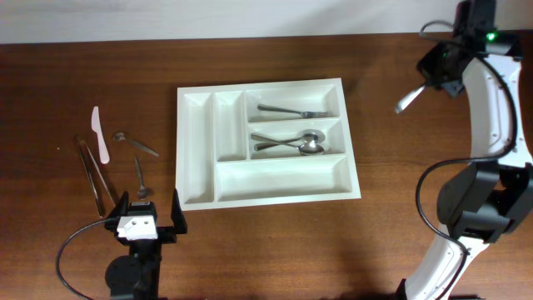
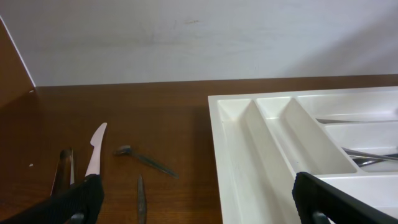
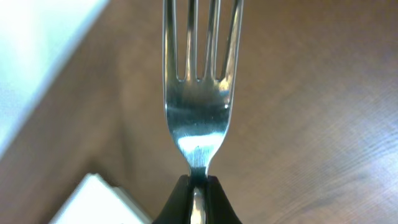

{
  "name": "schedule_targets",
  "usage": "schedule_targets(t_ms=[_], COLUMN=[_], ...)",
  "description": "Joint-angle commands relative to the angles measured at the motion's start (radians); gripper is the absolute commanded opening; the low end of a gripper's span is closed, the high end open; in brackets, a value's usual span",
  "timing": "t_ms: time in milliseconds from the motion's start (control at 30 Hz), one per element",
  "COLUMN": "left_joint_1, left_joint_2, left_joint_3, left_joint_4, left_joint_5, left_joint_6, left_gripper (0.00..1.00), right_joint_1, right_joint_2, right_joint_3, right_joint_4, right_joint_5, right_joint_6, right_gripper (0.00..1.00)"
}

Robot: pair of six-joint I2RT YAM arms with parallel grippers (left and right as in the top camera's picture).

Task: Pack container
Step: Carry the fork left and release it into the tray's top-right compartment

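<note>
My right claw [image 3: 198,188] is clamped on the neck of a metal fork [image 3: 199,93], tines pointing away from the wrist camera. From overhead it hangs above the far right corner of the surface [image 1: 391,242], well apart from the container.

The container [image 1: 275,179] lies flat mid-surface, its two narrow upright slots on its left side. A fork [image 1: 293,111] lies in the upper right compartment and two spoons [image 1: 291,142] share the one below it (their bowls point right).

My left claw [image 1: 149,202] is raised at the near left, jaws wide apart and gripping nothing, its right finger [image 2: 336,199] just beside the container's near left corner. Ahead of it on the bare wood lies loose cutlery: a white plastic knife [image 1: 100,133], a spoon [image 1: 133,143], a shorter metal piece [image 1: 140,177] whose kind I cannot tell, and long metal tongs [image 1: 94,177]. None of these touches the container.
</note>
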Motion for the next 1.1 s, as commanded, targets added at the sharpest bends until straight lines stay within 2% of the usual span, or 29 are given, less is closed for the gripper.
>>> schedule_targets(t_ms=[0, 167, 300, 400, 667, 1067], left_joint_1=[0.005, 0.005, 0.005, 0.005, 0.005, 0.005], left_joint_2=[-0.005, -0.005, -0.005, -0.005, -0.005, -0.005], left_joint_3=[-0.006, -0.006, -0.006, -0.006, -0.006, -0.006], left_joint_4=[0.000, 0.000, 0.000, 0.000, 0.000, 0.000], left_joint_5=[0.000, 0.000, 0.000, 0.000, 0.000, 0.000], left_joint_6=[0.015, 0.016, 0.016, 0.016, 0.015, 0.016], left_gripper=[0.99, 0.99, 0.99, 0.99, 0.99, 0.99], right_joint_1=[0.053, 0.153, 0.270, 0.349, 0.507, 0.595], right_joint_2=[-0.016, -0.008, 0.008, 0.035, 0.179, 0.264], right_joint_3=[0.074, 0.073, 0.061, 0.060, 0.059, 0.059], right_joint_4=[-0.023, -0.031, -0.008, 0.036, 0.082, 0.122], right_joint_5=[-0.046, -0.026, 0.080, 0.117, 0.110, 0.063], right_joint_6=[0.081, 0.346, 0.531, 0.562, 0.758, 0.849], right_gripper=[0.04, 0.04, 0.04, 0.04, 0.04, 0.04])
